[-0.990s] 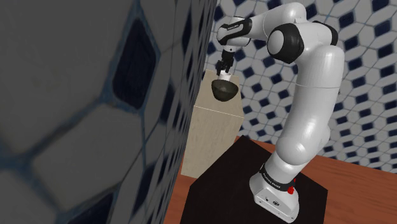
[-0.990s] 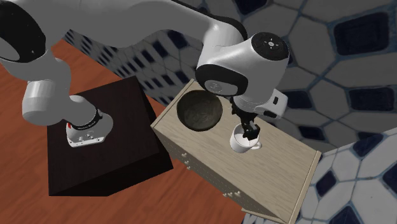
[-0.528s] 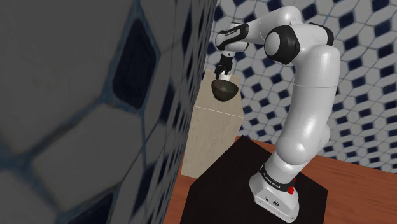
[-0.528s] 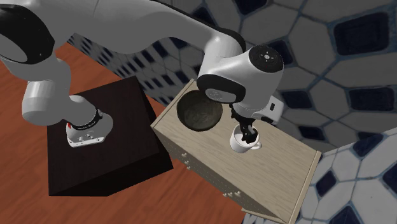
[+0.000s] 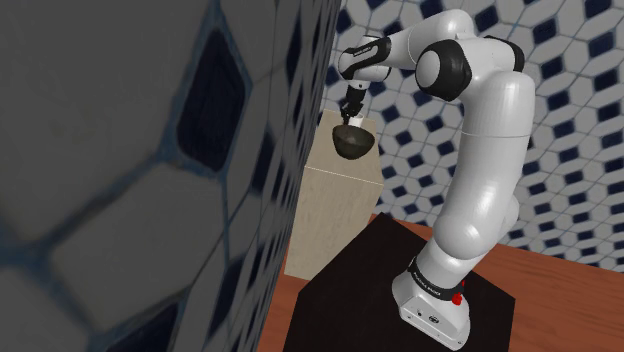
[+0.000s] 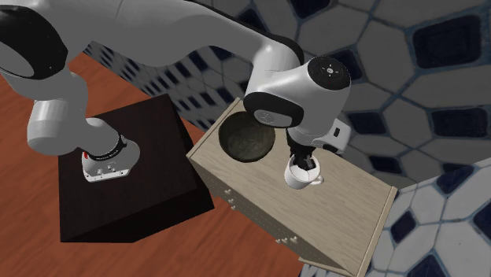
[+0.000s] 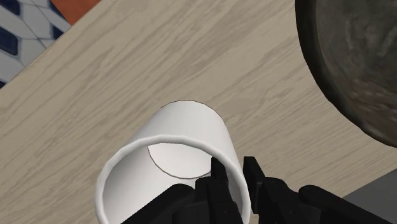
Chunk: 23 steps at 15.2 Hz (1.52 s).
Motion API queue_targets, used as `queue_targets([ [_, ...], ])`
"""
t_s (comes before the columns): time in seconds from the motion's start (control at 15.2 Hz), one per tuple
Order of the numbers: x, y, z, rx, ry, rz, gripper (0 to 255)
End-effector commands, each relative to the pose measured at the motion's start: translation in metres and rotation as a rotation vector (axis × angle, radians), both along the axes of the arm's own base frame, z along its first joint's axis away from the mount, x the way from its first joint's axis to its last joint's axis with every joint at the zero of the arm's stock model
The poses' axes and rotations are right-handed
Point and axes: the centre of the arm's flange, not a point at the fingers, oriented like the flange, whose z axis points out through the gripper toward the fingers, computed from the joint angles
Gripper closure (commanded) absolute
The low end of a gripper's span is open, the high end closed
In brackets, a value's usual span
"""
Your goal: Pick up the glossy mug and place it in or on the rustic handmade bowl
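1. Grasping is judged to be the step in hand. The gripper (image 7: 236, 173) is seen almost closed, its fingers pinching the side wall of the white mug (image 7: 172, 159), one finger inside the rim and one outside.
2. The mug is recorded on the pale wood-grain top of the cabinet (image 7: 114, 83), just beside the dark, rough-surfaced bowl (image 7: 356, 63). The two are not seen to touch. Whether the mug's base has left the top cannot be determined.
3. The next move is judged to call for a straight lift, a short carry sideways to the bowl, and a lowering inside its rim before release. A pinch on a smooth wall is considered liable to let the mug swing or slip, so a slow carry is advised.
4. The finger placement across the mug wall is supplied by the wrist view.
5. The second exterior view supplies the mug's (image 6: 301, 179) handle, turned away from the bowl (image 6: 248, 138), and the bowl's empty hollow.
6. The shoulder view supplies the bowl (image 5: 352, 141) in profile on the cabinet (image 5: 340, 200), with the gripper (image 5: 351, 112) above it.
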Motion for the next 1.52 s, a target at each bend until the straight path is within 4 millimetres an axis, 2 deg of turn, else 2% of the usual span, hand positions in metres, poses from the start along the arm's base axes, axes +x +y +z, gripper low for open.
queue_targets([
  [0.0, 0.000, 0.000, 0.000, 0.000, 0.000, 0.000, 255],
  [0.4, 0.000, 0.000, 0.000, 0.000, 0.000, 0.000, 255],
  [1.45, 0.000, 0.000, 0.084, 0.000, 0.000, 0.000, 255],
])
